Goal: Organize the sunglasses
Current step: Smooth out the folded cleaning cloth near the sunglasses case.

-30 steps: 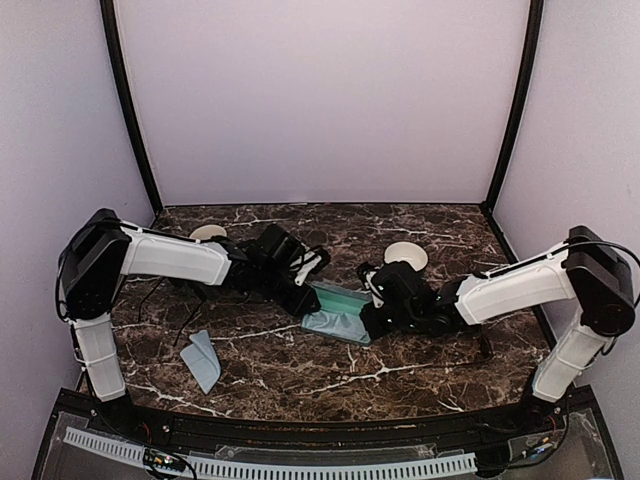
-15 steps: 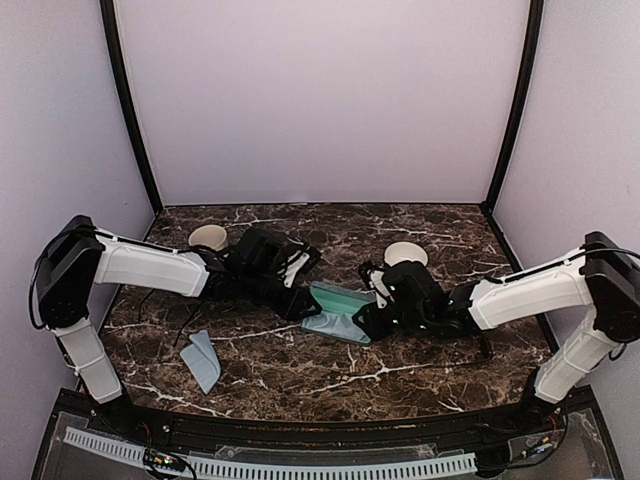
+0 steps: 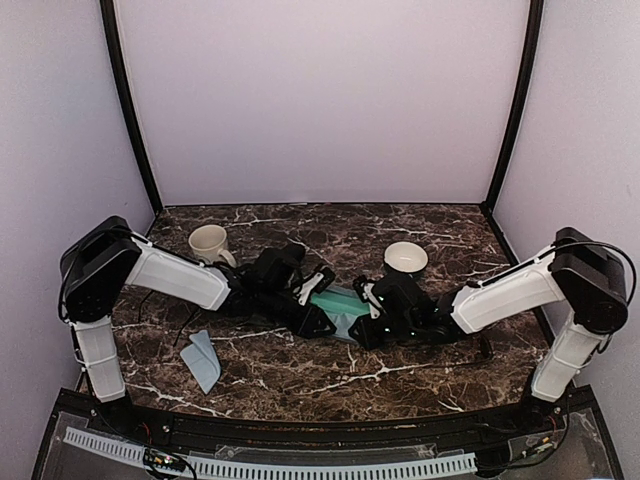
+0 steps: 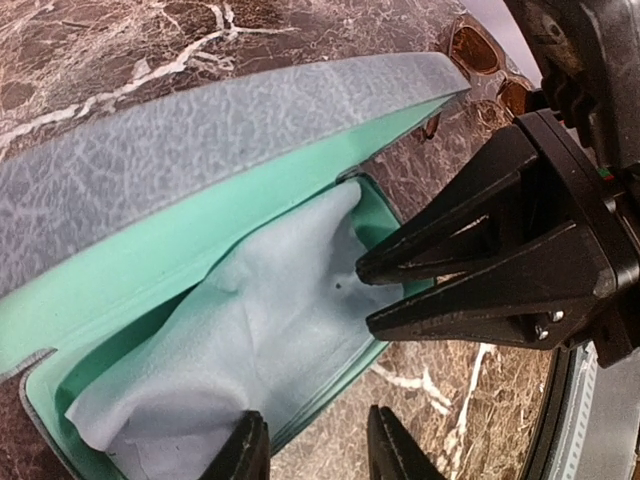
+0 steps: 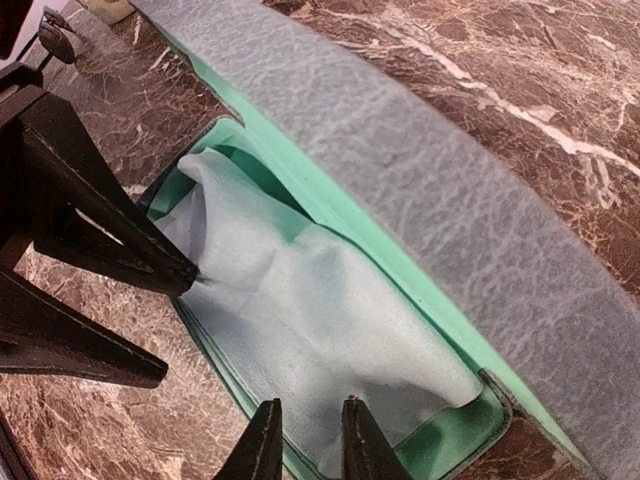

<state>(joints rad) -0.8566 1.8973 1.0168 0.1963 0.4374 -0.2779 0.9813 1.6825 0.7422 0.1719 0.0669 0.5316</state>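
Both grippers have closed in on the open blue-grey case (image 3: 341, 301) mid-worktop. The left arm has swung off the white mug (image 3: 207, 242) near the far-left corner, which now shows whole.

Left gripper (image 4: 322, 450): jaws clearly apart, astride the case's near wall, one finger on the pale cloth (image 4: 250, 340) inside and one outside. It holds nothing.

Right gripper (image 5: 308, 440): jaws only narrowly apart, also astride that wall. Cannot tell if they clamp it.

Case lid is up, green lining showing.

One pair of sunglasses (image 4: 478, 50), brown-tinted lenses, lies on the marble outside the case, past the lid's end by the right gripper. The second pair is not clearly made out.

White bowl (image 3: 405, 257) sits toward the far edge, a loose cloth (image 3: 203, 360) near the front-left corner.
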